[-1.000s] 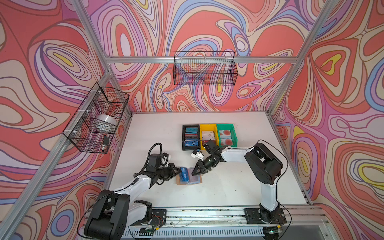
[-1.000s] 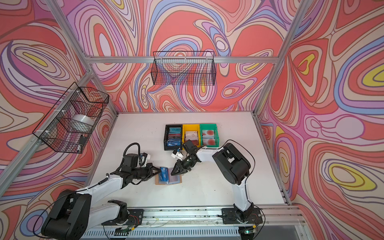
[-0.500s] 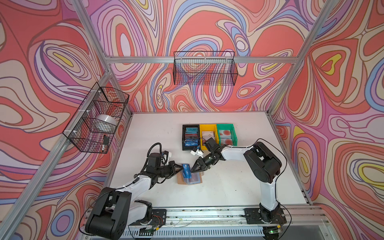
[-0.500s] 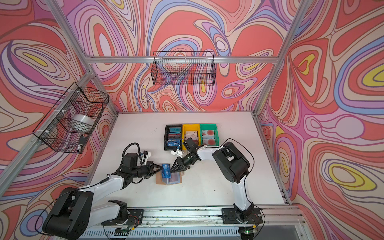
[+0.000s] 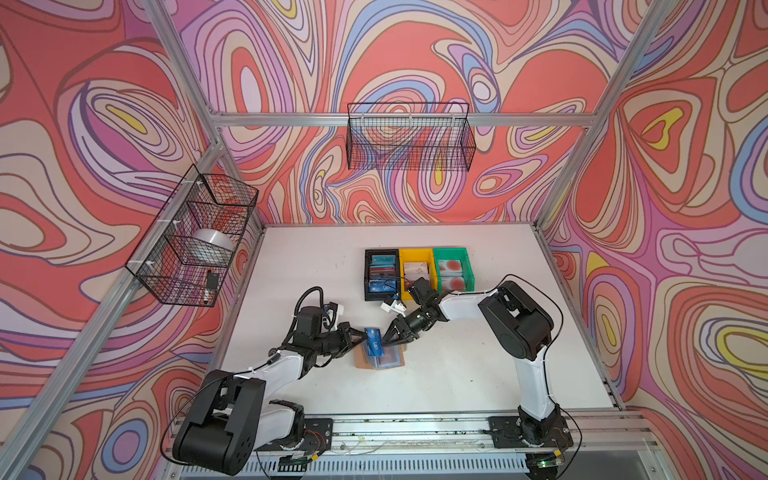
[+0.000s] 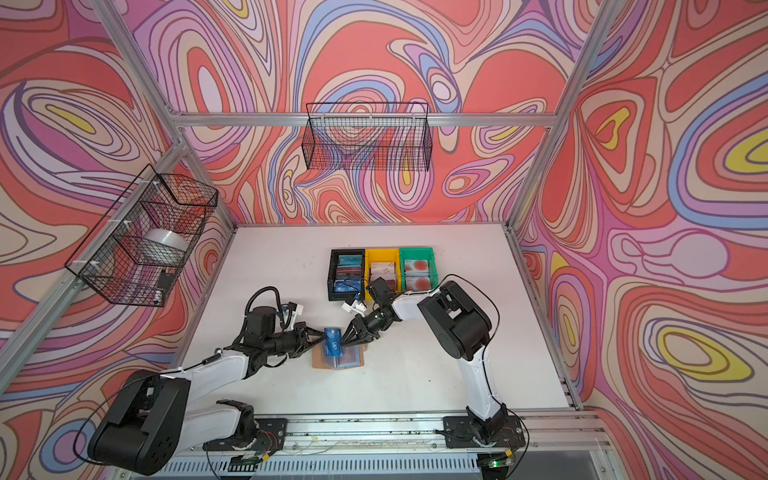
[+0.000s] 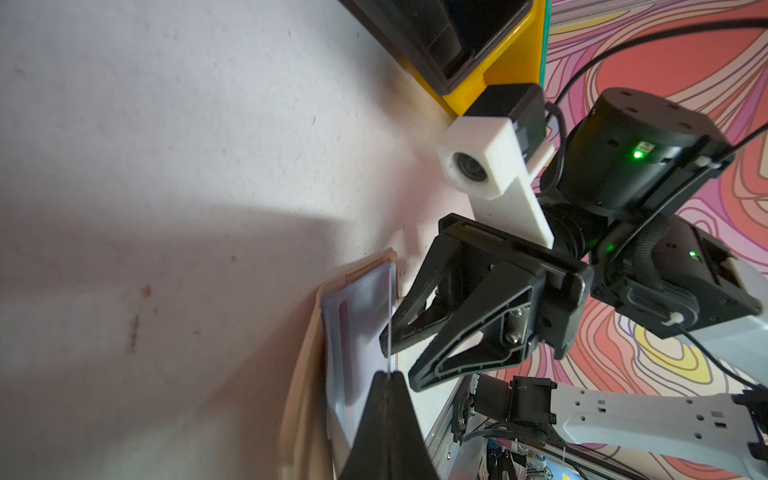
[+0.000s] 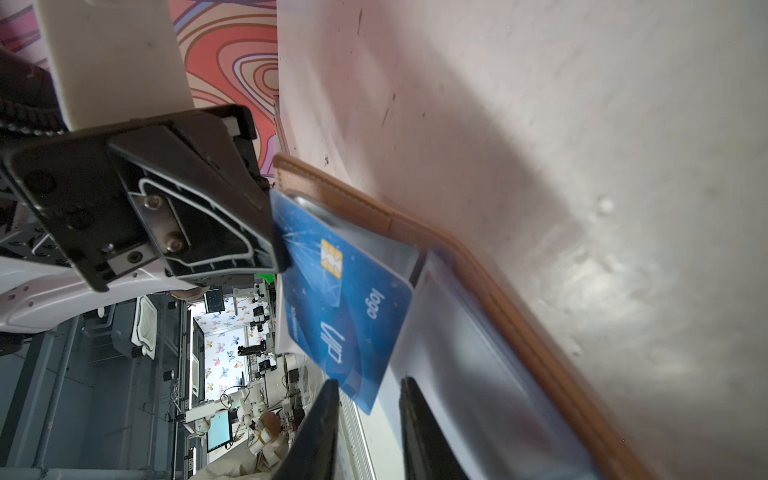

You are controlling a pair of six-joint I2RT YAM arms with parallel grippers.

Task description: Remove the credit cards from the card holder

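We pinch the blue card [image 5: 374,345] tight in our left tool [image 5: 360,337]. Our right tool [image 5: 387,340] straddles its corner, slightly open.

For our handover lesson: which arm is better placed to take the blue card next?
Right. The right gripper is open around a free corner of the blue card; the left gripper is shut on its other end.

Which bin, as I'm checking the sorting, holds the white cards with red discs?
The green bin, rightmost of the three in both top views, with red-disc cards inside. The black bin shows blue cards; the yellow bin sits between them.
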